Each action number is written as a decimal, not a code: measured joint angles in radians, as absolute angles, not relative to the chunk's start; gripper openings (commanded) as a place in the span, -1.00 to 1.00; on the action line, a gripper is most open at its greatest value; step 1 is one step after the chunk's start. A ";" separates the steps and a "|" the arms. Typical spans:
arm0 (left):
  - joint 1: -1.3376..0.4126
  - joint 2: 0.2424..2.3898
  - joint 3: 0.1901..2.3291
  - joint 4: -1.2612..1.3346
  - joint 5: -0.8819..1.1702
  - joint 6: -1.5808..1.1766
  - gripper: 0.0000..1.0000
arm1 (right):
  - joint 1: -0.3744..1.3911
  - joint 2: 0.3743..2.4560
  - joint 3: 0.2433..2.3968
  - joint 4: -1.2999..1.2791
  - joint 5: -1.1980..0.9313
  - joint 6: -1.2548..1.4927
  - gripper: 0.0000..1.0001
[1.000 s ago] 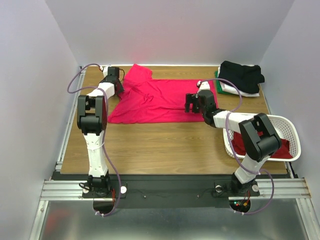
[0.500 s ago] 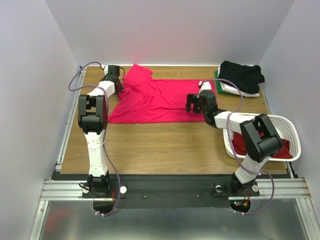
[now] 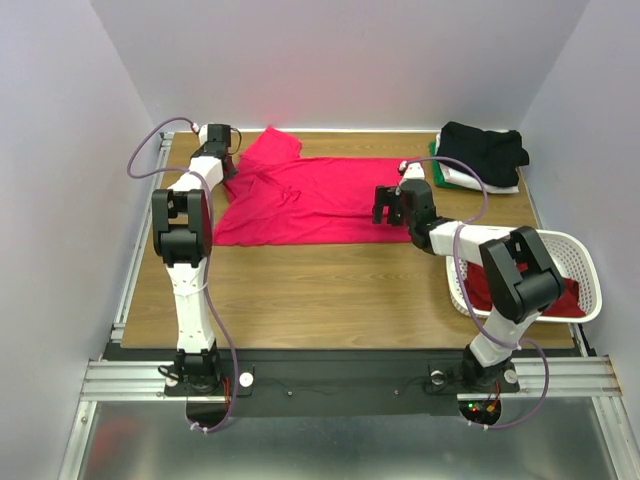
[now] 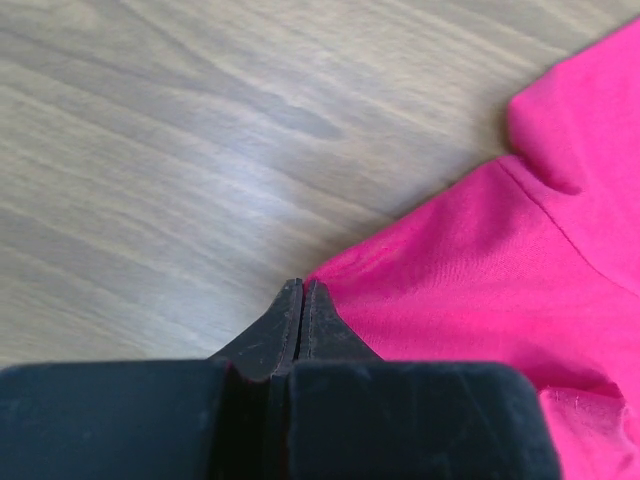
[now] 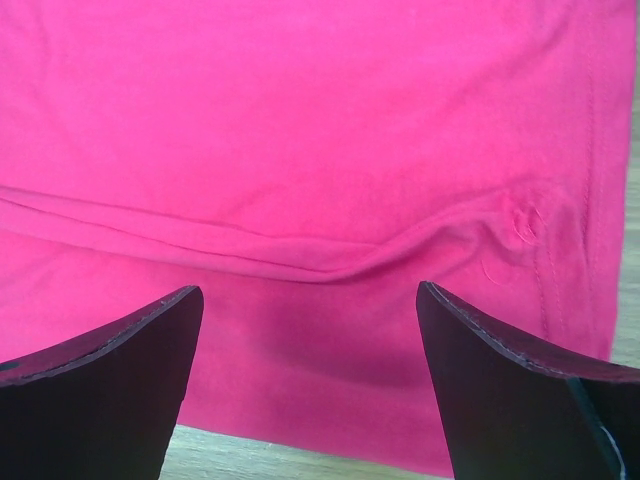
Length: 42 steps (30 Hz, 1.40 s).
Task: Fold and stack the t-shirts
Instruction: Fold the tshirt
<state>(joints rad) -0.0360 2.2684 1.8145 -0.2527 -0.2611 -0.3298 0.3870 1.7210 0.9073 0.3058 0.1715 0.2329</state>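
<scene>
A bright pink-red t-shirt point(image 3: 320, 195) lies spread across the back of the table, wrinkled near its collar. At its left edge my left gripper point(image 3: 229, 170) is shut, and in the left wrist view the fingertips point(image 4: 303, 287) pinch the corner of the pink cloth point(image 4: 480, 270). My right gripper point(image 3: 385, 206) hovers open over the shirt's right end; its jaws point(image 5: 310, 292) stand wide apart above the hem point(image 5: 330, 400) with nothing between them. Folded black point(image 3: 482, 150), white point(image 3: 485, 182) and green point(image 3: 436, 150) t-shirts are stacked at the back right. A darker red t-shirt point(image 3: 530, 296) lies in the basket.
The white perforated basket point(image 3: 572, 240) stands at the right edge beside the right arm. Bare wood point(image 3: 320, 290) runs along the near half of the table. Grey walls close in on both sides and behind.
My left gripper has closed on the shirt's left corner and shifted a little up and left. The right gripper has stayed open in the same place.
</scene>
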 measured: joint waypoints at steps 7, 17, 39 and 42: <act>-0.024 2.267 1.760 -0.257 -0.316 -0.331 -1.00 | 0.386 1.742 0.909 0.299 0.168 0.236 0.87; -0.026 2.231 1.742 -0.272 -0.389 -0.350 0.28 | 0.385 1.779 0.935 0.291 0.168 0.236 0.87; -0.286 2.004 1.461 0.018 -0.300 -0.358 0.67 | 0.385 1.946 1.116 0.239 0.194 0.234 0.87; -0.284 2.028 1.453 0.046 -0.259 -0.360 0.68 | 0.385 1.977 1.134 0.233 0.203 0.233 0.87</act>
